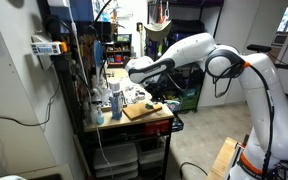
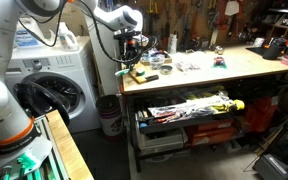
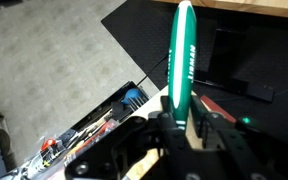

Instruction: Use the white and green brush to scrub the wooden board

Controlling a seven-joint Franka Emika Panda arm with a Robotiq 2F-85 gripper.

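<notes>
My gripper (image 3: 179,125) is shut on the white and green brush (image 3: 182,55); its green handle sticks out past the fingers in the wrist view. The bristle end is hidden. The wooden board (image 1: 142,111) lies flat at the end of the workbench and also shows in an exterior view (image 2: 137,74). In both exterior views the gripper (image 1: 136,84) (image 2: 135,58) hangs just above the board. Whether the brush touches the board I cannot tell.
White and blue bottles (image 1: 115,101) stand beside the board. Small items lie along the benchtop (image 2: 189,66). A washing machine (image 2: 46,88) and a bin (image 2: 109,115) stand by the bench end. A lower shelf holds tools (image 2: 189,108).
</notes>
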